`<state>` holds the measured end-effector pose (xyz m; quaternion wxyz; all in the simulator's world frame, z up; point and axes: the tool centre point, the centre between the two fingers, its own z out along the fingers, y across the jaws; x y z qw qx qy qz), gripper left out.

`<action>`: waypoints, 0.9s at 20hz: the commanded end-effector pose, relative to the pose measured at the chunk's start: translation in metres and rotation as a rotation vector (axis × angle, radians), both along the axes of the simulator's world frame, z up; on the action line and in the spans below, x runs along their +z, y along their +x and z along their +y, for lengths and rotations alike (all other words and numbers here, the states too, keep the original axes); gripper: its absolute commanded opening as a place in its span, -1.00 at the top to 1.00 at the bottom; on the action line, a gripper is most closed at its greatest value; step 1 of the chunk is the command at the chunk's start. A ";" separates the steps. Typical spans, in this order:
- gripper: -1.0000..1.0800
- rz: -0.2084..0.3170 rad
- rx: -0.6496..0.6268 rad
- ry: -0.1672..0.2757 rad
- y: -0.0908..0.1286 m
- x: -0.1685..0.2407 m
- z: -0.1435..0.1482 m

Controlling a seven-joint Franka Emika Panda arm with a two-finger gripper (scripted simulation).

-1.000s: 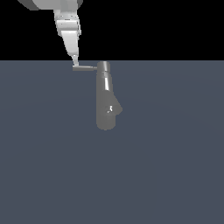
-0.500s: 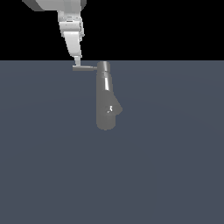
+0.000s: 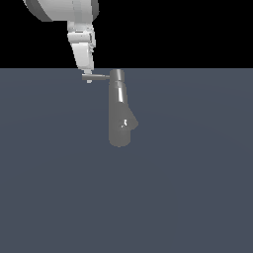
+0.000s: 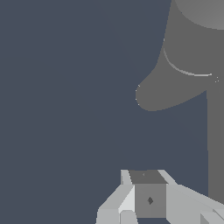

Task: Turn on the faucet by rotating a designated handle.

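Looking across the exterior view from its left, I see my gripper [image 3: 88, 79] coming down from the white arm [image 3: 64, 10], its tip right at the free end of the handle [image 3: 97, 76]. I cannot tell from this angle whether the fingers are apart or closed. The handle runs level toward the exterior view's right into the narrow cap of the faucet [image 3: 120, 113], which stands on the dark grey floor [image 3: 197, 188] and widens to a rounded end with a small side bump. On the wrist view, the handle's end face [image 4: 150, 200] sits tight between my fingers [image 4: 114, 203], with the faucet body [image 4: 188, 65] beyond.
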<state>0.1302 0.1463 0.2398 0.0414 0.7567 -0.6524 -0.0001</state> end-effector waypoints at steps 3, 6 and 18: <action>1.00 0.002 -0.018 0.003 0.002 -0.004 -0.001; 1.00 0.002 -0.018 0.003 0.002 -0.004 -0.001; 1.00 0.002 -0.017 0.003 -0.022 0.008 -0.004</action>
